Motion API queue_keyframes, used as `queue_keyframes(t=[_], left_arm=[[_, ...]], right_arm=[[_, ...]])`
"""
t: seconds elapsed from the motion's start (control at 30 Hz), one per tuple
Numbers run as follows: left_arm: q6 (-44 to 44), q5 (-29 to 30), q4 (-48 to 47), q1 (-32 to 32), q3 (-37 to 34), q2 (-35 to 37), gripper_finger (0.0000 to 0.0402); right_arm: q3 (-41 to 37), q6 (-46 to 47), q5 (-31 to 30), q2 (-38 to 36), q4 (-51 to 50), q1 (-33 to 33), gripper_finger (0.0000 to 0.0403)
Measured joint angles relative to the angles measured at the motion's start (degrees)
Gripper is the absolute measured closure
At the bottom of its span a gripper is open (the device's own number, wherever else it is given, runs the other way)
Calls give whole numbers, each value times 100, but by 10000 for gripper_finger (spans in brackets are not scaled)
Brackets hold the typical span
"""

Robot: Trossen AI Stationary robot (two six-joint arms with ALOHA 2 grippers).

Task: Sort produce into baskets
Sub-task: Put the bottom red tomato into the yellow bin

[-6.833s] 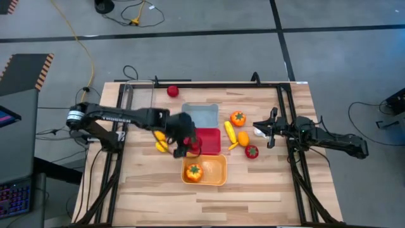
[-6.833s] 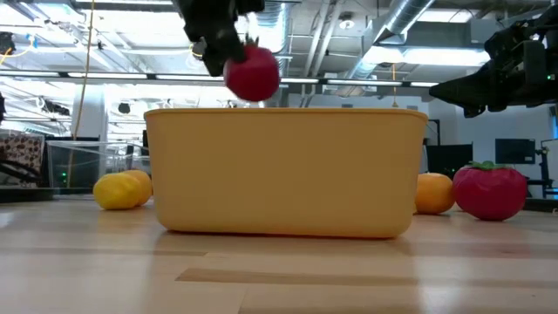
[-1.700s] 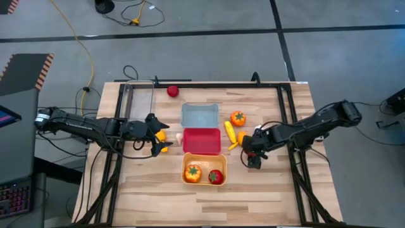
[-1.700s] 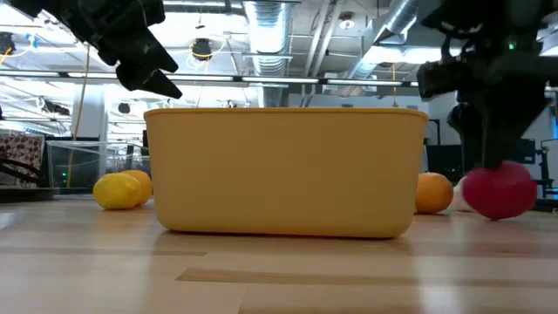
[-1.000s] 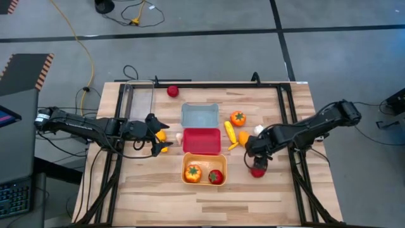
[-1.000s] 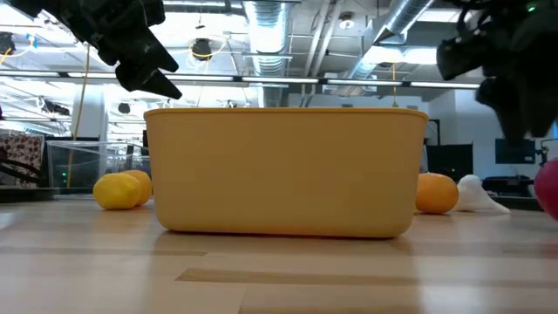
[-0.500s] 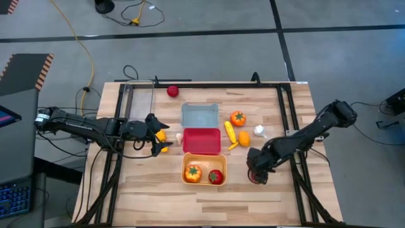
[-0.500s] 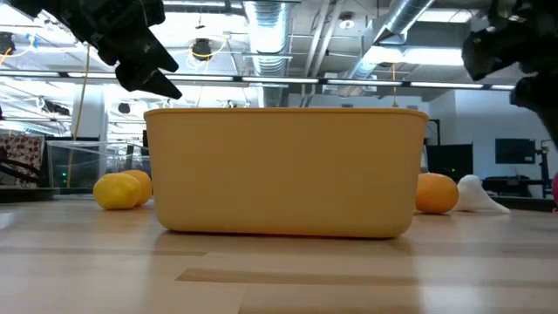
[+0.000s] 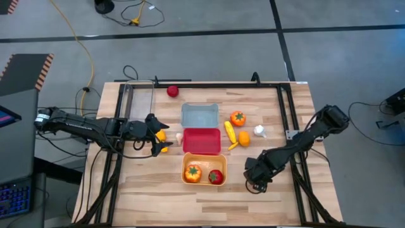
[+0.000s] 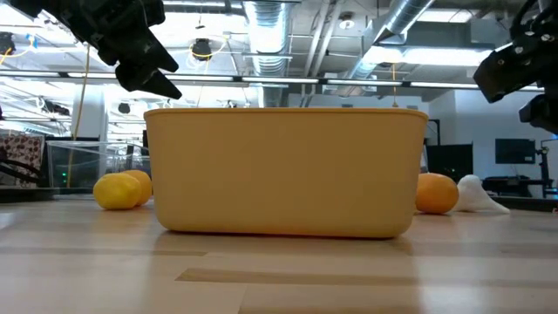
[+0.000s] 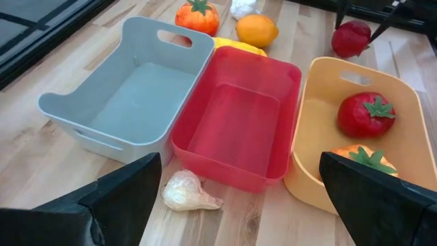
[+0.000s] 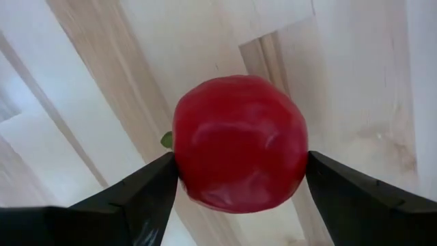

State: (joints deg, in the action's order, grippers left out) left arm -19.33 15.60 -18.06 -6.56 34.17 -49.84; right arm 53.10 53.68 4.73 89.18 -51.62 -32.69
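My right gripper [image 9: 254,182] is closing on a red tomato [image 12: 239,140] over the bare table, to the right of the orange tub [image 9: 205,169]. That tub holds another red tomato [image 9: 216,177] and an orange green-stemmed piece [image 9: 193,171]. The red tub [image 9: 202,140] and the blue-grey tub [image 9: 200,116] are empty. My left gripper [image 9: 155,136] is open and empty, in the air over the lemons [image 9: 161,144] left of the red tub. A garlic bulb [image 11: 188,193] lies on the table against the red tub. My right gripper is about to pinch the red tomato by its two opposite round sides [image 12: 183,154] between its two fingers [image 12: 136,195]. The fingers come from above and point down at the table. The tomato's green stem end [image 12: 166,140] faces sideways.
To the right of the tubs lie an orange green-stemmed piece [image 9: 238,118], a long yellow piece [image 9: 230,131], an orange [image 9: 243,138] and a garlic bulb [image 9: 259,130]. A red tomato [image 9: 172,91] lies at the far edge by the clear tray [image 9: 139,101].
My right gripper has moved the red tomato toward the table's near edge, away from the orange and the garlic, and is only now closing on it. In the low view the tomato has passed out of the picture on the right.
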Motion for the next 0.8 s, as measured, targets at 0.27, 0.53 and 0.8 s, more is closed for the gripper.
queue_keyframes(t=[0.27, 0.53, 0.8], left_arm=[[0, 2, 0, -1, 0, 0, 17], [0, 2, 0, -1, 0, 2, 17], [0, 2, 0, -1, 0, 2, 17]], right_arm=[[-9, -21, -2, 33, 26, -1, 107], [163, -149, -18, -328, 91, 202, 115], [887, -801, -469, -721, 152, 674, 116]])
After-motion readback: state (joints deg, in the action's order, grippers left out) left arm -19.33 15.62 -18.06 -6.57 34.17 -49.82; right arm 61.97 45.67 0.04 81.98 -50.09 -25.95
